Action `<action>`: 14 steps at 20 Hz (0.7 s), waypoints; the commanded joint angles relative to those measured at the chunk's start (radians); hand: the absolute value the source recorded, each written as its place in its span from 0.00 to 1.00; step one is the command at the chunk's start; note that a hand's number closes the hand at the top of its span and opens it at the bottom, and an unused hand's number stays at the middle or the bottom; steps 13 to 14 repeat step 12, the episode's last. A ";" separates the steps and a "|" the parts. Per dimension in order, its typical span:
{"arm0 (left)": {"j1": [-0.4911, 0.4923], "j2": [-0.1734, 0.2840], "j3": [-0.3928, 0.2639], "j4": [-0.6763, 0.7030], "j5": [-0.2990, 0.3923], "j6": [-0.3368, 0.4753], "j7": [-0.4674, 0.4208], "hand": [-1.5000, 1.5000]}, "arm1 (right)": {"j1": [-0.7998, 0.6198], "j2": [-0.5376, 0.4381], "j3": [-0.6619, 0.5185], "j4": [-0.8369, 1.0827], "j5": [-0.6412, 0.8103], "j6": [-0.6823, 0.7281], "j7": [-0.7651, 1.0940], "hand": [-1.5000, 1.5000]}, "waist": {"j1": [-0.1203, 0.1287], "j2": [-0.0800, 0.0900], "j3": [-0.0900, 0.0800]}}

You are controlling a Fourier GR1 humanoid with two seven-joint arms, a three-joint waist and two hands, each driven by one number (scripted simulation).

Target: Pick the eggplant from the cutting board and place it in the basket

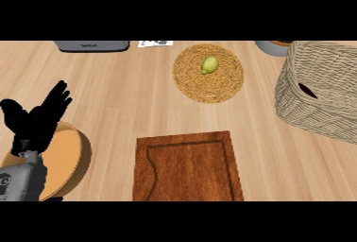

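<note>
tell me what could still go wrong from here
1. Only a dark purple sliver shows inside the wicker basket, likely the eggplant; it sits near the wall, so a bump could shift it.
2. The left hand rests open above the wooden bowl; lowering it carelessly might knock the bowl.
3. The right hand is out of view, so its clearance from the basket cannot be checked.

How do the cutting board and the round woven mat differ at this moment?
The cutting board is dark, smooth, rectangular wood with a carved groove; the woven mat is round, pale and coarse. The board lies at the near edge with nothing on it; the mat lies farther back and carries a small green fruit. Both lie flat on the counter.
</note>
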State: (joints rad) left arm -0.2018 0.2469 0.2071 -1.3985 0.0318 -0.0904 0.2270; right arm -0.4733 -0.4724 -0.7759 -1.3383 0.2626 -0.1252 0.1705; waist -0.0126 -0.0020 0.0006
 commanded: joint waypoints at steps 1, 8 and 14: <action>-0.032 0.008 0.013 -0.008 0.016 0.001 0.030 0.50 | 0.083 -0.093 -0.153 0.082 -0.158 0.094 -0.065 0.00 | -0.001 0.001 0.001; -0.006 0.007 0.014 -0.003 0.015 -0.008 0.008 0.50 | 0.267 -0.344 -0.280 0.322 -0.307 0.454 -0.160 0.00 | -0.002 0.003 0.002; -0.040 -0.026 -0.011 0.003 -0.016 0.037 0.018 0.50 | 0.346 -0.406 -0.309 0.490 -0.325 0.565 -0.317 0.00 | 0.004 0.004 0.002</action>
